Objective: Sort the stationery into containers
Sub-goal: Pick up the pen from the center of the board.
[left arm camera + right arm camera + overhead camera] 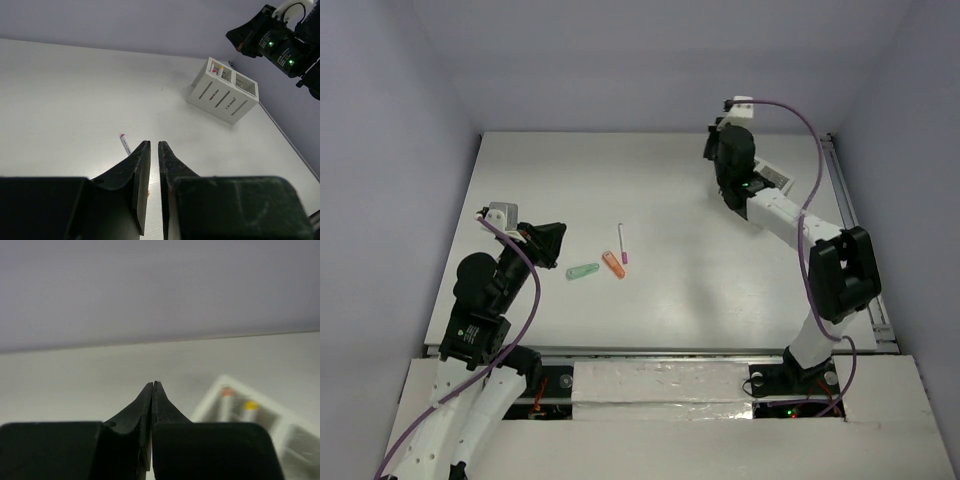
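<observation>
two pens are housed in the holder; a pink-capped pen, orange piece and mint-green piece are left on the bench. the left gripper is held slightly apart, the right gripper pressed together.

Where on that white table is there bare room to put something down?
Bare: the far-left stretch of the table behind the left end effector, and the wide middle between the pink-capped pen and the right arm. Crowded: the pen, orange piece and mint-green piece clustered by the left end effector, and the holder by the right arm.
</observation>
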